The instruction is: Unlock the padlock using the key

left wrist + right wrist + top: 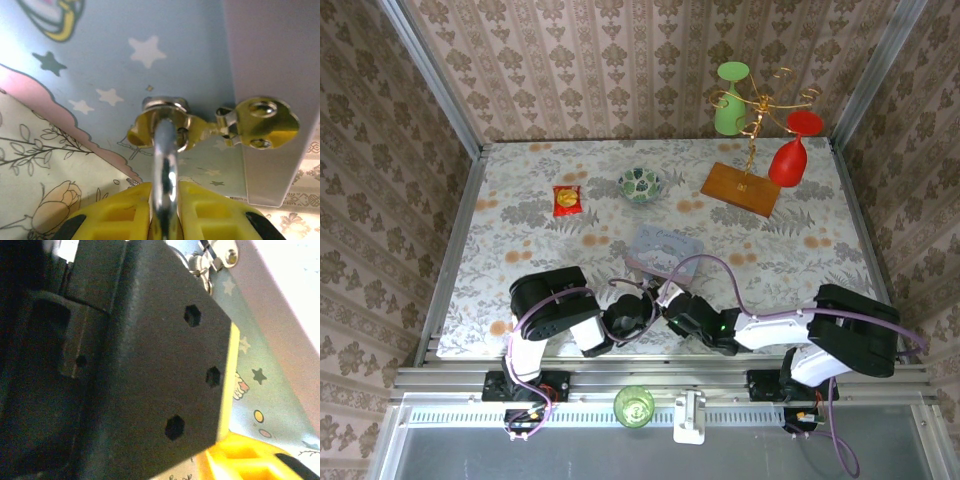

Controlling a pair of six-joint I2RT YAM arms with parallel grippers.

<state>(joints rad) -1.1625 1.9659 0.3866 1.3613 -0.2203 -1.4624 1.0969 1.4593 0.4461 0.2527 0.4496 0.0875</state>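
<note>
The left gripper (164,192) is clamped on the padlock (164,145) by its silvery shackle, which is hooked through the hasp (150,120) of the pastel tin (190,50). The right gripper (670,296) crowds close — its jaws I cannot tell — and a bump could twist the lock askew. From above the arms just meet; the left wrist view gives the grip itself.

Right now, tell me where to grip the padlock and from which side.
Take the padlock by its silvery shackle, below the hasp on the tin, coming from its near side as the left gripper does: the shackle threads the hasp and juts that way, thin enough to pinch.
</note>
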